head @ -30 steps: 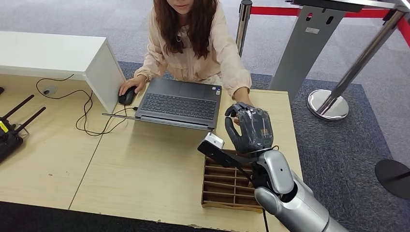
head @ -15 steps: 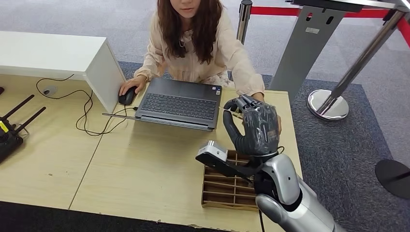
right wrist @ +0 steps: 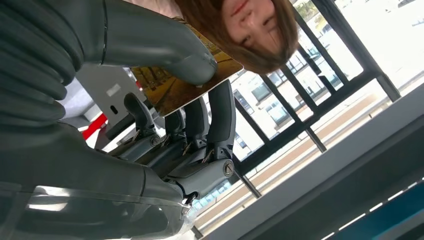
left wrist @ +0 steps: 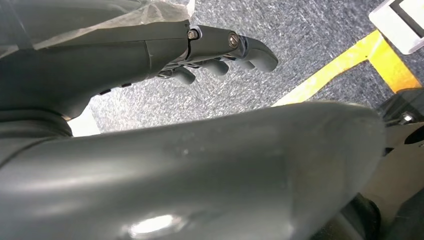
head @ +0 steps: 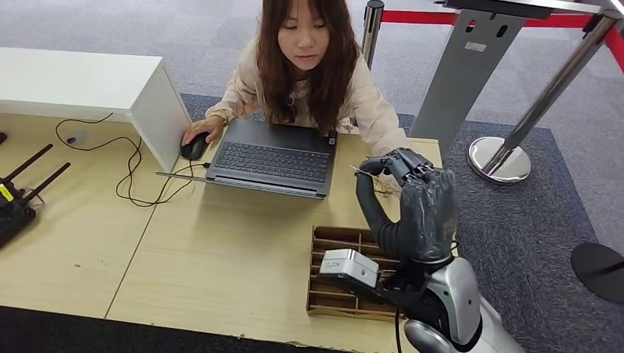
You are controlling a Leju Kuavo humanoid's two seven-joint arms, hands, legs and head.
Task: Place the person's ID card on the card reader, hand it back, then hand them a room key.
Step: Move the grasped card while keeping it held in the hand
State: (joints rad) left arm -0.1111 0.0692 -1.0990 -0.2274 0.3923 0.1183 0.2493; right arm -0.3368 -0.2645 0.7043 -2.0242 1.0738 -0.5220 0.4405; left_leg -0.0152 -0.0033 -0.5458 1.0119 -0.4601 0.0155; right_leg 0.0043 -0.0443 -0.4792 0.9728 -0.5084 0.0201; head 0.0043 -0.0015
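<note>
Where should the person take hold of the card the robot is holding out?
Probably the free edge of the card that juts past the thumb of the right robot hand, reached from the person's side; the grip covers the rest.

The head view looks forward and down from high over the pale wooden table, its far edge met by a seated person. The right wrist view sits close behind the grey right hand, angled up at that person. The left wrist view faces grey carpet.
</note>
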